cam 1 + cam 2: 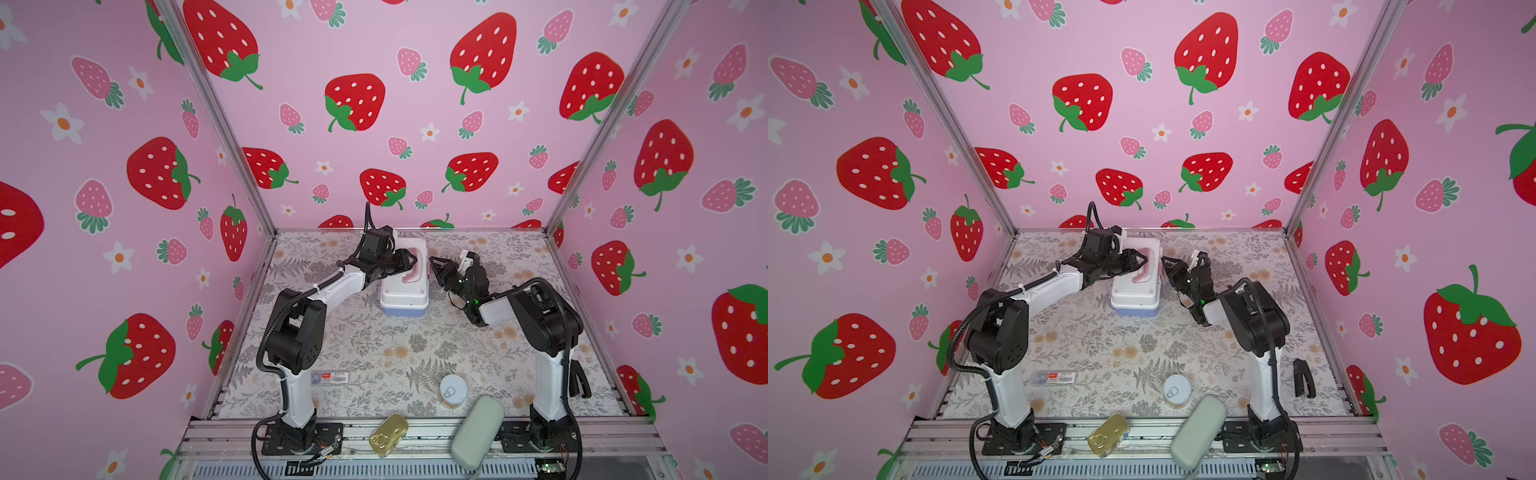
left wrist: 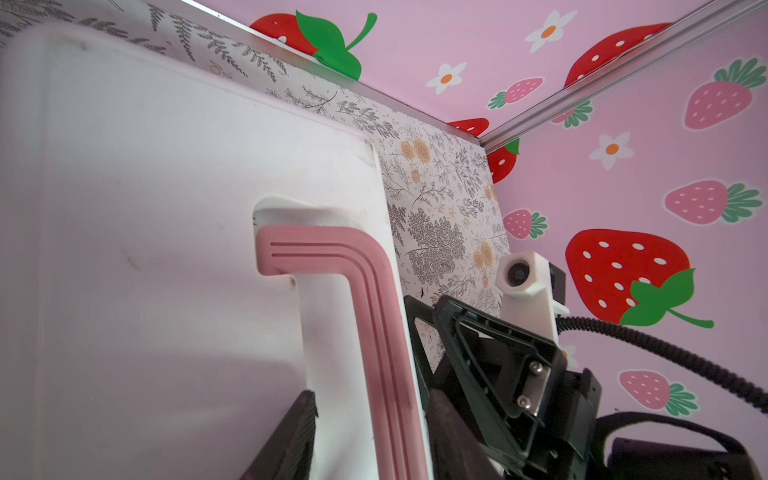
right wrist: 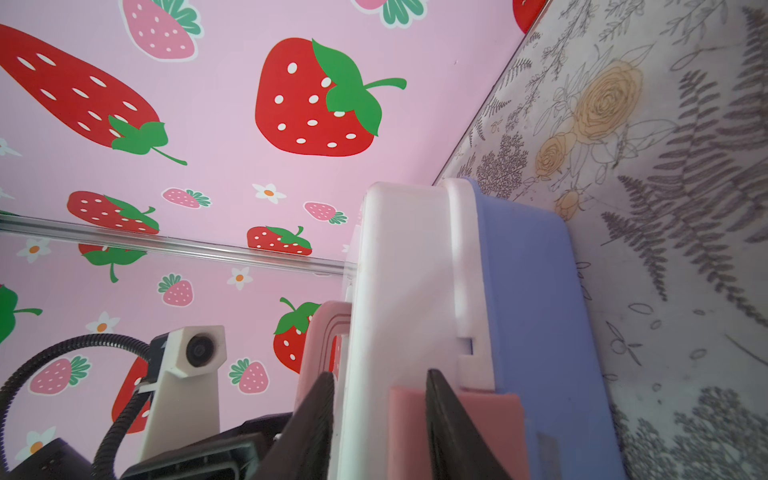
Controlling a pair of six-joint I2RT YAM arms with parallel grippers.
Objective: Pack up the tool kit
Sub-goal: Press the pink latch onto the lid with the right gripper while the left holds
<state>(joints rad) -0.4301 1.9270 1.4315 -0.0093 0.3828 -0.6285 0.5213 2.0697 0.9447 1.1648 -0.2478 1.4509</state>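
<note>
The tool kit (image 1: 403, 291) (image 1: 1136, 293) stands closed at the back middle of the table in both top views: white lid (image 2: 166, 208), pink handle (image 2: 374, 299) lying along the lid, blue base (image 3: 532, 291). My left gripper (image 1: 411, 262) (image 2: 370, 395) hovers over the lid, jaws apart, one finger on either side of the handle, with lid showing between handle and finger. My right gripper (image 1: 433, 269) (image 3: 379, 374) meets the kit's right side. One finger lies against the lid's top edge, the other on the pink latch (image 3: 490, 415).
Near the front lie a small clear case with a red label (image 1: 330, 377), a round tin with a pull ring (image 1: 453, 390), a gold oval tin (image 1: 388, 434) and a grey-green oblong case (image 1: 477, 432) on the rail. A black object (image 1: 1303, 378) lies by the right wall.
</note>
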